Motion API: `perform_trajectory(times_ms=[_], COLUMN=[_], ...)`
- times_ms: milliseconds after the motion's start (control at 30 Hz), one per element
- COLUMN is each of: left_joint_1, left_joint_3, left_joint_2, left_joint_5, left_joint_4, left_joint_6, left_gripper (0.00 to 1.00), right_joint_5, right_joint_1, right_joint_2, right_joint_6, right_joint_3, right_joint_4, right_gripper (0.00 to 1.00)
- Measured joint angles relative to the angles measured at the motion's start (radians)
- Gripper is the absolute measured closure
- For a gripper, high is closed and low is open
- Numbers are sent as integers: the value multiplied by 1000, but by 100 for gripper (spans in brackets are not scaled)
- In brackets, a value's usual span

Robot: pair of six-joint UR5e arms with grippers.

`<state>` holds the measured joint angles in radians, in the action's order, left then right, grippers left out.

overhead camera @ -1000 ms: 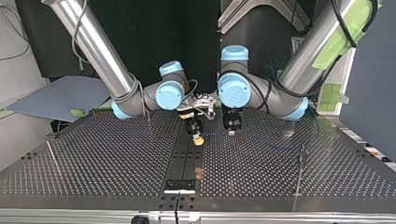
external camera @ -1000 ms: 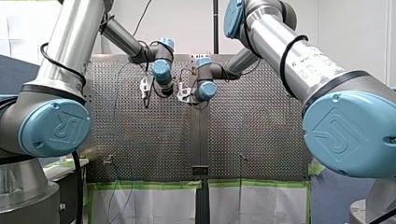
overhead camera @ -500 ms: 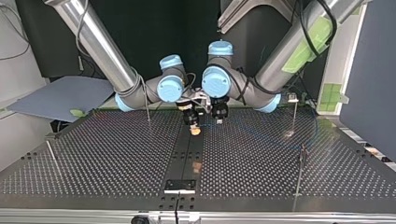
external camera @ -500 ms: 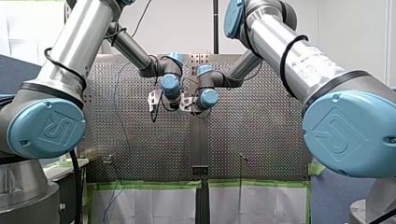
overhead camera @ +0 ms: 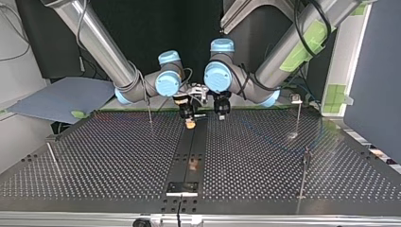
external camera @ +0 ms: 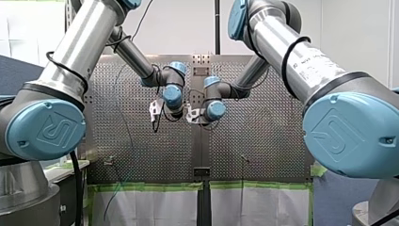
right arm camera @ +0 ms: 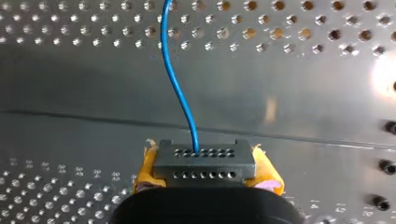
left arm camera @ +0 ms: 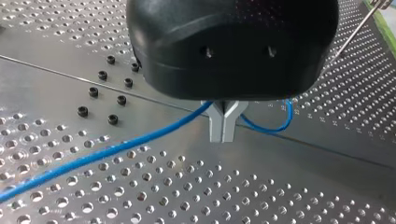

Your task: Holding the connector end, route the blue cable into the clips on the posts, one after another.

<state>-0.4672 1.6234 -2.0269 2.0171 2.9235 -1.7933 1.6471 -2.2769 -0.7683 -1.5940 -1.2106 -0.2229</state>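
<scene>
— Right pincer [right arm camera: 205, 171] first: what has it got?

— It is clenched on the connector [right arm camera: 204, 161], with a yellow pad on either side of the grey block. The blue cable [right arm camera: 175, 79] comes out of the block's face and runs ahead over the table [overhead camera: 94, 156].

— And the left pincer [left arm camera: 223, 123]?

— Clenched as well. Its metal fingers pinch the cable, which trails away on one side and makes a small loop on the other.

— What has changed in the last second?

— Seen from across the table, both pincers have drawn back toward twelve o'clock, close to the far edge. The gap between them has hardly changed. They were already close together and still hang almost side by side. From behind the arms, both wrists have slid toward five o'clock.

— Did the left one slide along the cable to get there?

— I cannot tell from these views.

— What does that mean for the routing?

— I think it has not started yet. I see no cable in any clip. One post [overhead camera: 299, 113], with its clip [overhead camera: 296, 99] on top, stands at about three o'clock from the pincers, well apart from them. With the two holds this close together, the stretch between them is probably short and easier to steer. The pair would then have to carry it toward three o'clock and lower it into that clip without letting the loop snag.
</scene>
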Motion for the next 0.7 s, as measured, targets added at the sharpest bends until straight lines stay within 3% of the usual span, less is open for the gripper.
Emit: perform_trajectory(times_ms=[267, 433, 700], left_joint_1=[0, -3, -25], left_joint_3=[23, 38, 40], left_joint_2=[-6, -44, -121], left_joint_5=[-5, -8, -5], left_joint_4=[-26, -48, -108], left_joint_6=[-1, 3, -8], left_gripper=[100, 100, 100], right_joint_5=[-1, -11, -14], right_joint_1=[11, 18, 26], right_joint_2=[0, 0, 2], right_joint_6=[-5, -17, -12], right_joint_3=[-55, -93, -140], right_joint_4=[-37, -74, -96], right_gripper=[100, 100, 100])
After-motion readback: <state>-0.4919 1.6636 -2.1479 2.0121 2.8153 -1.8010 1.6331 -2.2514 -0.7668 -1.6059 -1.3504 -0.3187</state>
